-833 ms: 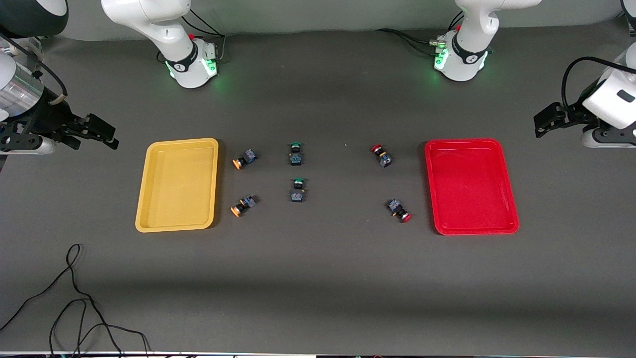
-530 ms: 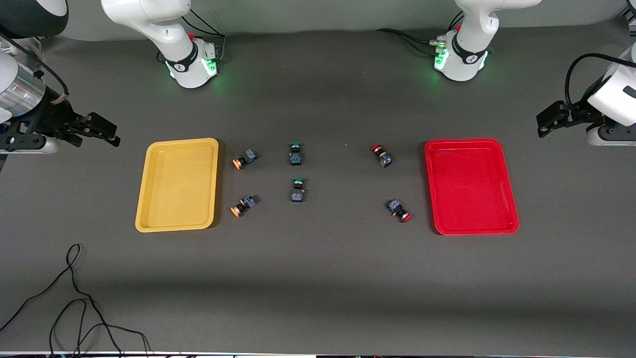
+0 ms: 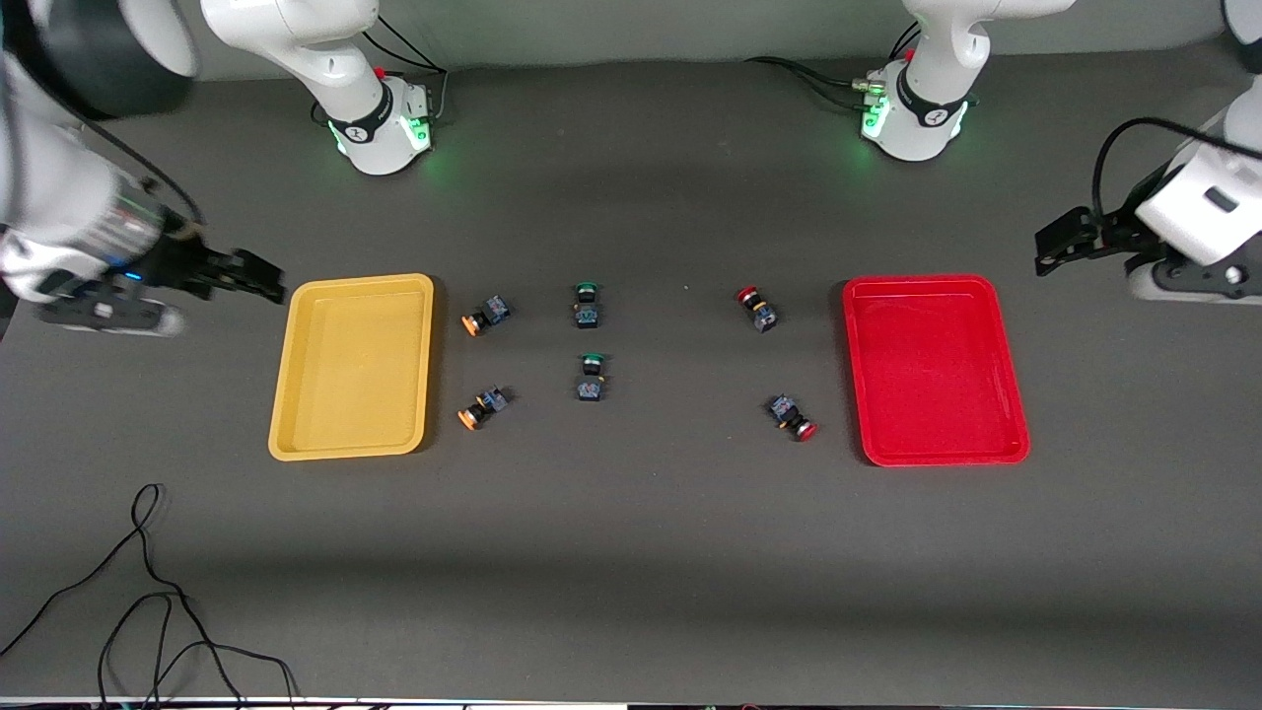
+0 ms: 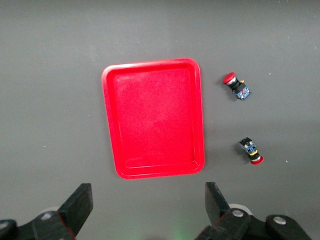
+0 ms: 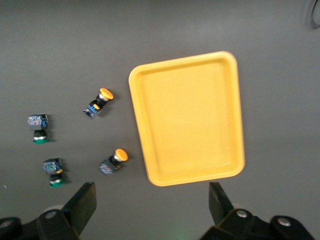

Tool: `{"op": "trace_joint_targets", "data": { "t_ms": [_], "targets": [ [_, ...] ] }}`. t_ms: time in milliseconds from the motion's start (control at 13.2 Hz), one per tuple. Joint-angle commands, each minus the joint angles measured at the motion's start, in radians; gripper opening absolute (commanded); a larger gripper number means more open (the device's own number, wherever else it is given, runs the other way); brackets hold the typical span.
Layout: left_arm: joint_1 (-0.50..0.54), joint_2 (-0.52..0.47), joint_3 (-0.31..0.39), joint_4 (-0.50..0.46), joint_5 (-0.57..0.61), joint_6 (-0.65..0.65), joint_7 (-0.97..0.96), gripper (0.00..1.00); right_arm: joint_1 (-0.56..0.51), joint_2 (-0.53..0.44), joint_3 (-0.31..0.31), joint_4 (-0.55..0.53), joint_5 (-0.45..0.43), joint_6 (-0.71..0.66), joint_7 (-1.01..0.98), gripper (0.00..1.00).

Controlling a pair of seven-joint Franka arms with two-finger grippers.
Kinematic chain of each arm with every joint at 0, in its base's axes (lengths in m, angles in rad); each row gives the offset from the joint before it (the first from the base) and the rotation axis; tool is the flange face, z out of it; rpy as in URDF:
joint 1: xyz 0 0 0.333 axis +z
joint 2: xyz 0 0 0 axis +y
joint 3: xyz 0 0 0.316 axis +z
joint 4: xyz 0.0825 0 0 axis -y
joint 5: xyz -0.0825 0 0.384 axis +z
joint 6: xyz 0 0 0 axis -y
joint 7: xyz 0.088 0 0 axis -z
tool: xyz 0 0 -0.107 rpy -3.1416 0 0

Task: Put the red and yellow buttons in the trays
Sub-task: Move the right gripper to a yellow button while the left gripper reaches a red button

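Hanging in the air at the right arm's end of the table, the right gripper [image 3: 258, 278] sits just outside the yellow tray [image 3: 353, 367], its fingers spread wide with nothing between them, as the right wrist view shows. The left gripper [image 3: 1053, 242] hangs over the bare table at the left arm's end, just off the corner of the red tray [image 3: 934, 370] that lies farthest from the front camera; its fingers are also parted and empty.

Both trays lie flat and hold nothing. Beside the yellow tray, toward the table's middle, lie two yellow-capped buttons, one [image 3: 484, 315] farther from the front camera and the other [image 3: 481, 406] nearer, each tipped on its side with the cap pointing toward the tray. Beside the red tray, again toward the middle, lie two red-capped buttons: the farther one [image 3: 756, 307] has its cap pointing away from the camera, while the nearer one [image 3: 793, 415] has its cap aimed toward the camera and the tray. Between these pairs two green-capped buttons [image 3: 587, 305] [image 3: 591, 378] lie in line, one farther and one nearer.

A black cable [image 3: 148, 602] loops on the table near the front camera, at the right arm's end
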Motion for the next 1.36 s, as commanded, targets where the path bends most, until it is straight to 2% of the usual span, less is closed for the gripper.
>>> {"op": "trace_joint_targets", "data": {
  "t_ms": [0, 152, 303, 379, 530, 682, 833, 909, 1061, 1288],
  "targets": [
    [-0.036, 0.055, -0.019, 0.000, -0.009, -0.011, -0.006, 1.00, 0.009, 0.081, 0.098, -0.028, -0.006, 0.078, 0.266, 1.00],
    [-0.065, 0.109, -0.026, -0.028, -0.037, 0.009, -0.023, 1.00, 0.009, 0.086, 0.160, -0.171, -0.002, 0.249, 0.417, 1.00],
    [-0.078, 0.167, -0.028, -0.081, -0.135, 0.075, -0.075, 1.00, 0.015, 0.100, 0.201, -0.307, 0.047, 0.413, 0.539, 1.00],
    [-0.090, 0.186, -0.028, -0.119, -0.138, 0.133, -0.098, 1.00, 0.018, 0.130, 0.206, -0.350, 0.070, 0.464, 0.585, 1.00],
    [-0.142, 0.197, -0.031, -0.266, -0.149, 0.296, -0.202, 1.00, 0.026, 0.227, 0.212, -0.369, 0.078, 0.504, 0.666, 1.00],
    [-0.246, 0.209, -0.031, -0.371, -0.153, 0.429, -0.378, 1.00, 0.035, 0.308, 0.217, -0.383, 0.092, 0.558, 0.742, 1.00],
    [-0.344, 0.258, -0.042, -0.407, -0.185, 0.509, -0.554, 0.98, 0.038, 0.362, 0.241, -0.412, 0.165, 0.607, 0.759, 1.00],
    [-0.381, 0.269, -0.042, -0.436, -0.216, 0.574, -0.611, 0.98, 0.039, 0.371, 0.241, -0.426, 0.172, 0.620, 0.766, 1.00],
    [-0.423, 0.283, -0.048, -0.540, -0.261, 0.758, -0.632, 0.98, 0.039, 0.385, 0.241, -0.443, 0.173, 0.621, 0.783, 1.00],
    [-0.469, 0.362, -0.055, -0.560, -0.262, 0.898, -0.665, 0.95, 0.039, 0.407, 0.241, -0.469, 0.173, 0.655, 0.782, 1.00]
  ]
}}
